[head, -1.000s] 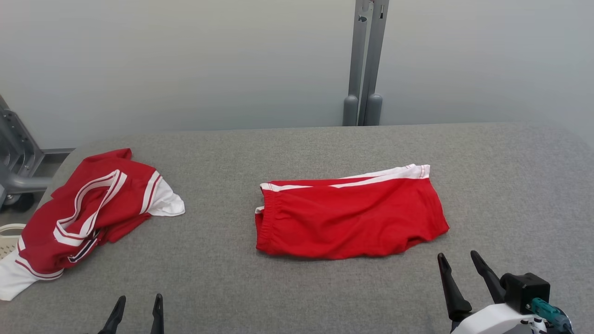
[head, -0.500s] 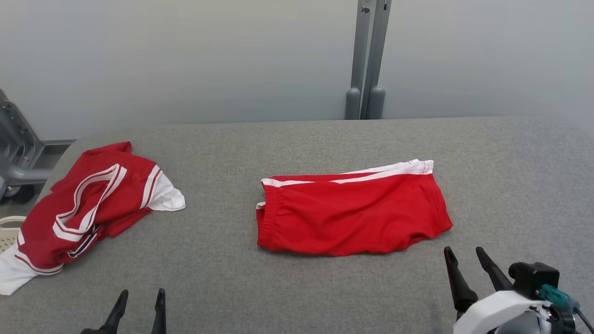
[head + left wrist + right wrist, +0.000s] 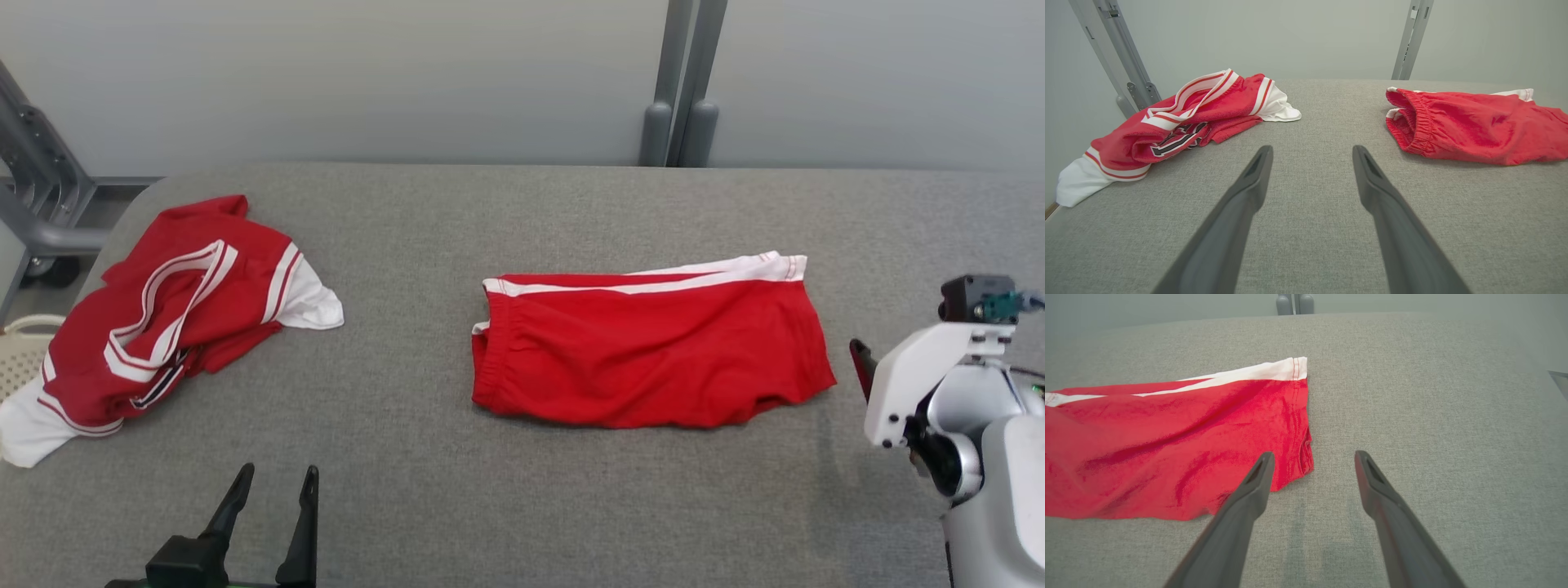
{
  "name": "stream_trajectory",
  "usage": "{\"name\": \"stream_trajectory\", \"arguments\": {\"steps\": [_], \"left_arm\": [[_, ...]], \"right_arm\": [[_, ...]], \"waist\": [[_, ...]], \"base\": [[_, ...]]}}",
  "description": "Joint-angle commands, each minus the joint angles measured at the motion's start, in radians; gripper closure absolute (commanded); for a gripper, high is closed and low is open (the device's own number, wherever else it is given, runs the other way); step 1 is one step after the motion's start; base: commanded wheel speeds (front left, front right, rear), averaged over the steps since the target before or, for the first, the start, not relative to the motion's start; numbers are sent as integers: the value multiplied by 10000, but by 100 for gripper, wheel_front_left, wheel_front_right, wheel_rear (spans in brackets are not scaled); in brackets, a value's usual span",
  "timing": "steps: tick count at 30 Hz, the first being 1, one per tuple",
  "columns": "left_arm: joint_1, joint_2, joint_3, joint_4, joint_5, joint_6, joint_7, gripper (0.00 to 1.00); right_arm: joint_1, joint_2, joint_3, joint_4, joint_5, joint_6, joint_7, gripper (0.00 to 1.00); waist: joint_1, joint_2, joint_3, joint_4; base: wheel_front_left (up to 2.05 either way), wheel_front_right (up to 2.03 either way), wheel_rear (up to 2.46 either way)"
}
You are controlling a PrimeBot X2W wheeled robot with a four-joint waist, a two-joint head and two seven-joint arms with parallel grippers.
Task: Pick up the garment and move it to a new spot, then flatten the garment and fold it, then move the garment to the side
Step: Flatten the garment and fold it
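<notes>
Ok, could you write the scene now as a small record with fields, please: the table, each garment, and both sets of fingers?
table: grey fabric top, two garments on it
red shorts: near the middle, lying fairly flat, waistband toward the robot's left
red and white jersey: crumpled at the left end
left fingers: open, empty, above bare table
right fingers: open, empty, by the shorts' right hem

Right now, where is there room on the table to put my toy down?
The table is bare between the jersey and the shorts, behind the shorts up to the far edge, and in front of them. The left end is crowded by the jersey.
</notes>
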Motion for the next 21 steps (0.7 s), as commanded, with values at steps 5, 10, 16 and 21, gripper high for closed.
{"name": "stream_trajectory", "arguments": {"steps": [5, 10, 16, 21], "left_arm": [[-727, -42, -173, -109, 112, -97, 4, 0], [-1200, -37, -375, -303, 208, -182, 6, 0], [-1519, -84, -538, -595, 304, -131, 52, 0], [-1670, -130, -630, -529, 286, -140, 30, 0]], "right_arm": [[-1267, -408, -442, 523, -185, 2, 954, 0], [-2013, -758, -857, 1319, -410, 2, 1476, 0], [-2556, -1043, -1113, 1983, -782, 2, 1632, 0], [-2847, -1037, -1418, 2429, -875, 2, 1637, 0]], "waist": [[0, 0, 1019, 826], [0, 0, 1544, 1240], [0, 0, 2085, 1597], [0, 0, 2415, 1786]], "base": [[0, 0, 0], [0, 0, 0], [0, 0, 0], [0, 0, 0]]}}
